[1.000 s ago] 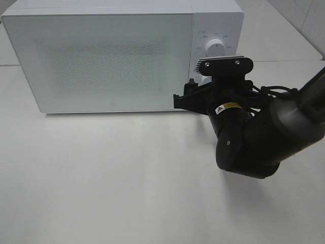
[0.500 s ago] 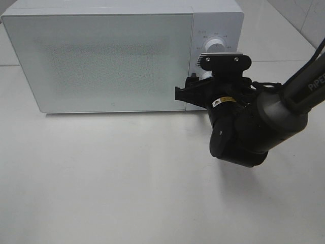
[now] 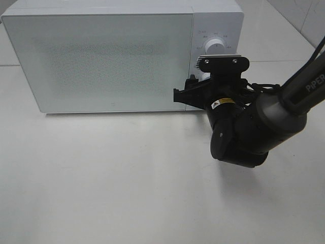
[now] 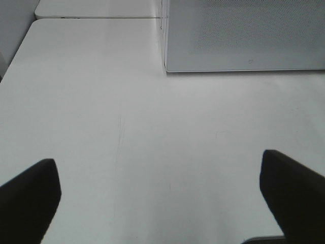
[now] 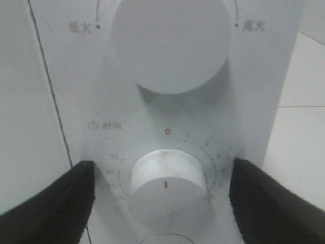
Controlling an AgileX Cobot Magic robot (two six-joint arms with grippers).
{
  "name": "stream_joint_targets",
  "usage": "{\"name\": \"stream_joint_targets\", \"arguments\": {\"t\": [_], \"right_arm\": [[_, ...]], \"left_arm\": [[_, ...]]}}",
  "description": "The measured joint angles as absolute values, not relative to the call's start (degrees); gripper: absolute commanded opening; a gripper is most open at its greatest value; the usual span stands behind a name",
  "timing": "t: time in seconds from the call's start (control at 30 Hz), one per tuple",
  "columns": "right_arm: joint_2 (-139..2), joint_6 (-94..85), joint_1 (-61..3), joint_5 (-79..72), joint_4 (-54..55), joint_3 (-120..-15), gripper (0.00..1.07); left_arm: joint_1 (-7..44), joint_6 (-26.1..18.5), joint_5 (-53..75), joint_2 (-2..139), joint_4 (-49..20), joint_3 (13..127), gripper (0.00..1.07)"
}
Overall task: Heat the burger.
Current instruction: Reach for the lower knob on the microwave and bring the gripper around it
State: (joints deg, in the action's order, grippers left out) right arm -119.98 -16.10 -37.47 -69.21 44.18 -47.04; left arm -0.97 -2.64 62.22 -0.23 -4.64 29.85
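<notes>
The burger is not in view; I judge it is behind the closed door of the microwave (image 3: 101, 56). At the microwave's panel the right end effector (image 5: 161, 190) straddles the timer knob (image 5: 166, 184), jaws apart and clear of it, placed to set the time. The dial runs from a red "0" to 35; labels read 低火, 高火, 时间. The arm (image 3: 284, 107) says "PiPER". The left end effector (image 4: 162, 188) gapes wide over the desk (image 3: 101, 178) before the microwave.

Robot lab: microwave (image 3: 101, 56) on white tabletop (image 3: 101, 178).

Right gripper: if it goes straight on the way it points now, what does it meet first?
The right gripper would first meet the timer knob, the lower dial on the microwave panel. In the wrist view the knob sits centred between the open fingers. The remaining gap is unclear.
</notes>
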Motion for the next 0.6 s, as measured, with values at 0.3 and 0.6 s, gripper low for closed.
{"name": "stream_joint_targets", "arguments": {"t": [0.3, 0.6], "right_arm": [[-120.03, -15.3, -37.36, -69.1, 44.35, -47.04, 0.1], [-120.03, -15.18, -37.36, -69.1, 44.35, -47.04, 0.06]], "left_arm": [[-0.97, -2.64, 62.22, -0.29, -4.64, 29.85, 1.0], [-0.97, -2.64, 62.22, -0.29, -4.7, 29.85, 1.0]]}}
